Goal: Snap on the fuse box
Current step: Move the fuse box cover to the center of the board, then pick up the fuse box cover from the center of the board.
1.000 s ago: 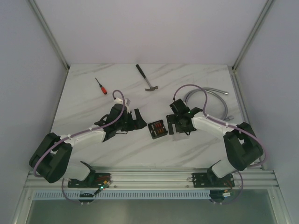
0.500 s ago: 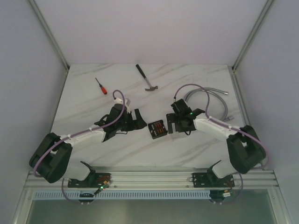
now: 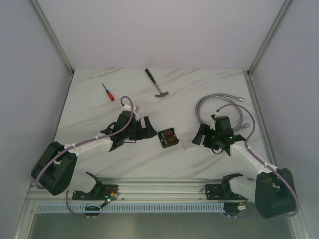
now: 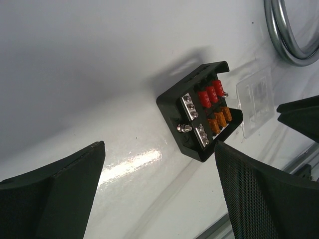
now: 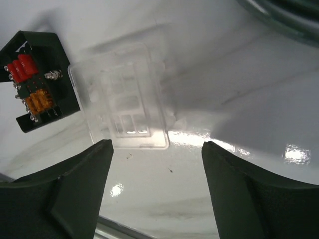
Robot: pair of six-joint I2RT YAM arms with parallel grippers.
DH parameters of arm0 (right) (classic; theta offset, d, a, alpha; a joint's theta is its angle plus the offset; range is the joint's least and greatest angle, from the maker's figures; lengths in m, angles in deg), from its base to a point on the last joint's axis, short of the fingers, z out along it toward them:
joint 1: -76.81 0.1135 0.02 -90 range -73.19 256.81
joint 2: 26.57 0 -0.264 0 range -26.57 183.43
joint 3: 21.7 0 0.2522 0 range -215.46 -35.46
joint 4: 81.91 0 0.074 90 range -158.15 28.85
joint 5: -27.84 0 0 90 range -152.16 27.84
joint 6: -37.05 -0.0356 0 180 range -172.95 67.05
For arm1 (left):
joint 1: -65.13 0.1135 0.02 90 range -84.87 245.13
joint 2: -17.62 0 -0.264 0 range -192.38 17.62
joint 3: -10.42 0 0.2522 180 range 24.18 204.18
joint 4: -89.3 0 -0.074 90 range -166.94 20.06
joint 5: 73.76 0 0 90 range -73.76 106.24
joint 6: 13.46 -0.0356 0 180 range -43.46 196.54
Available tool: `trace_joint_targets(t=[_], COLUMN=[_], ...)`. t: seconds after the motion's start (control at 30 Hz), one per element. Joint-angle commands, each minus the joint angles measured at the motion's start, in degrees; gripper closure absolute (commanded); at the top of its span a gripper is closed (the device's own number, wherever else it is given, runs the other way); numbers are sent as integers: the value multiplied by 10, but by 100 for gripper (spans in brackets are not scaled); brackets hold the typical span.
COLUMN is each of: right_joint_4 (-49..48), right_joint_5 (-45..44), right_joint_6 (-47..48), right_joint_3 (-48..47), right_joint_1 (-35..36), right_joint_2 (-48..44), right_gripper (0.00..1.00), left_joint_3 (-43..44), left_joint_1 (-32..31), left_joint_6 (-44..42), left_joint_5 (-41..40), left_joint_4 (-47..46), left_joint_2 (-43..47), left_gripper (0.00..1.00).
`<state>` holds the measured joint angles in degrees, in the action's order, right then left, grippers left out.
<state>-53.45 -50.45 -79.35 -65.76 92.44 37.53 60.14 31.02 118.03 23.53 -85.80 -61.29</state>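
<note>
The fuse box (image 3: 168, 138) is a small black open box with red and orange fuses, lying on the white table between my arms. It also shows in the left wrist view (image 4: 202, 112) and the right wrist view (image 5: 40, 79). A clear plastic cover (image 5: 122, 97) lies flat on the table, touching the box's right side; it also shows in the left wrist view (image 4: 255, 102). My left gripper (image 3: 146, 128) (image 4: 159, 194) is open and empty just left of the box. My right gripper (image 3: 202, 137) (image 5: 157, 184) is open and empty, right of the cover.
A hammer (image 3: 157, 83) and a red-handled screwdriver (image 3: 107, 92) lie at the back of the table. A coiled metal hose (image 3: 224, 107) lies behind my right arm, and shows in the right wrist view (image 5: 284, 15). A metal rail (image 3: 159, 189) runs along the front edge.
My right gripper has pulled back to the right, away from the fuse box, leaving the clear cover on the table. The left arm and the box have not moved.
</note>
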Motion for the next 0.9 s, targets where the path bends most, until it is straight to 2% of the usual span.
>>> trace_joint_targets(t=[0.0, 0.1, 0.3, 0.57, 0.87], right_joint_4=[-104, -138, -189, -259, -368], right_joint_5=[146, 187, 240, 276, 327], right_joint_6=[-32, -40, -50, -61, -75], right_joint_3=[56, 83, 128, 164, 193], right_joint_1=[-53, -85, -126, -156, -186], right_joint_2=[-26, -23, -10, 19, 70], right_gripper=[26, 39, 51, 64, 68], left_joint_3=[7, 8, 10, 14, 15], left_joint_1=[1, 1, 1, 1, 1], left_joint_6=[4, 6, 9, 13, 16], left_joint_5=[11, 13, 15, 19, 20], left_joint_4=[9, 9, 9, 9, 9], left_joint_2=[5, 4, 2, -6, -8], left_gripper=[0, 0, 0, 0, 0])
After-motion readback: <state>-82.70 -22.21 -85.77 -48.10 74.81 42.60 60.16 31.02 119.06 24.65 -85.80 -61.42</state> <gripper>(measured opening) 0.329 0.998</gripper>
